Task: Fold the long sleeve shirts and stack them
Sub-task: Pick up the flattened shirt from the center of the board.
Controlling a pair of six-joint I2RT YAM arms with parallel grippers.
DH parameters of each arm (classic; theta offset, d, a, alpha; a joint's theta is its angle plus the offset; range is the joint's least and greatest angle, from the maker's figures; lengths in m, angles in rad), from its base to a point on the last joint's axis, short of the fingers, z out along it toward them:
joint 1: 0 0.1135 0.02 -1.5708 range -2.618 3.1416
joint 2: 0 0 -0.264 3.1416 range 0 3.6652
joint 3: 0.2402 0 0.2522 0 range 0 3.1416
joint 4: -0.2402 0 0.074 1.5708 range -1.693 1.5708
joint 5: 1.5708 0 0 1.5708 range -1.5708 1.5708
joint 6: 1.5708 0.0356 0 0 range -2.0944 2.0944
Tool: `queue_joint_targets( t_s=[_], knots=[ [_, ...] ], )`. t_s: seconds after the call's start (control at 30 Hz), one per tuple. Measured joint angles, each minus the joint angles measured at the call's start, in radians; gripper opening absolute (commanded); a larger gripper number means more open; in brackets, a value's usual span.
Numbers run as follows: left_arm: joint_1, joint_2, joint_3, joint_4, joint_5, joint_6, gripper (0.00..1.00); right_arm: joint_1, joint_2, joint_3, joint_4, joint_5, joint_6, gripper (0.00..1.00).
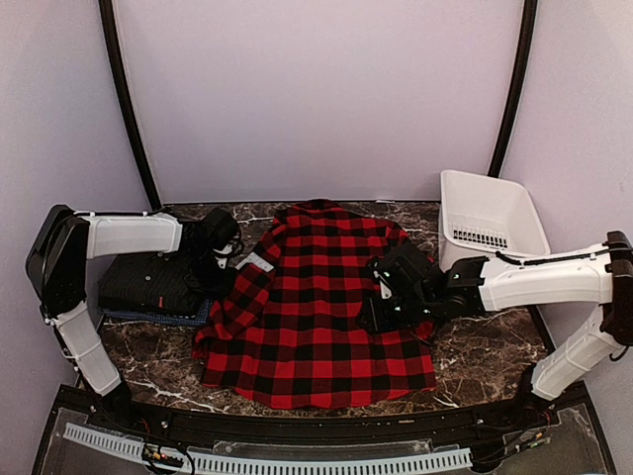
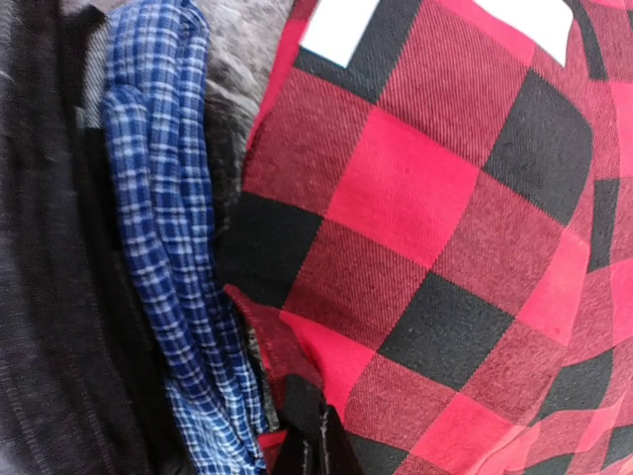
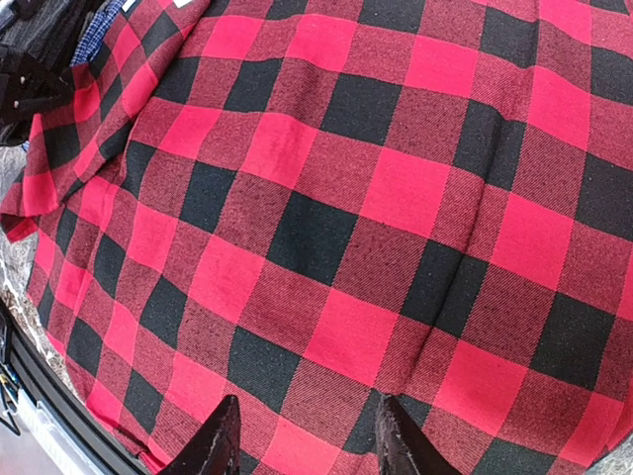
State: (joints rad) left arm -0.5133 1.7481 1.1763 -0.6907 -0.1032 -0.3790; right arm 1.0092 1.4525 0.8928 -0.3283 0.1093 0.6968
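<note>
Three shirts lie on the dark marble table (image 1: 485,356). The red-and-black checked shirt (image 1: 307,317) is spread flat in the middle, its collar end toward the far side and its hem toward the near edge. One sleeve is folded along its left side, and a white patch (image 1: 255,262) shows there. The left wrist view shows two such white patches on black, cut off by the top of the frame.

The other two shirts make one pile at the left, just beside the checked one. The black shirt (image 1: 148,282) is folded on top, with a small red tag on it. The blue shirt (image 1: 158,318) lies under it, only its near edge peeking out. Up close it is a fine blue check (seen as a rumpled band between black cloth and red).

There are two grippers, one per arm. The left gripper (image 1: 226,242) sits at the left edge of the checked shirt, between it and the pile. In its own camera its fingers (image 2: 302,435) are drawn together on a fold of red cloth at the shirt's edge. The right gripper (image 1: 381,297) is over the right half of the checked shirt. Its two fingers (image 3: 223,440) stand well apart — nothing between them — just above the flat cloth.

One white plastic basket (image 1: 495,203) stands at the far right corner, clear of the shirts.
</note>
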Motion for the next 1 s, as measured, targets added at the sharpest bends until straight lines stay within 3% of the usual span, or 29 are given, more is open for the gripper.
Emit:
queue_joint_targets(
  t_s=[0.33,0.73,1.0],
  knots=[
    [0.01,-0.074,0.126,-0.08,-0.026,0.002,0.0,-0.002,0.022,0.011,0.015,-0.005,-0.008,0.44],
    [0.121,-0.166,0.302,-0.139,0.061,0.002,0.0,-0.002,0.056,0.044,0.043,-0.005,-0.023,0.44],
    [0.144,-0.196,0.306,-0.107,0.323,-0.027,0.0,-0.002,0.072,0.055,0.082,-0.027,-0.051,0.46]
  ],
)
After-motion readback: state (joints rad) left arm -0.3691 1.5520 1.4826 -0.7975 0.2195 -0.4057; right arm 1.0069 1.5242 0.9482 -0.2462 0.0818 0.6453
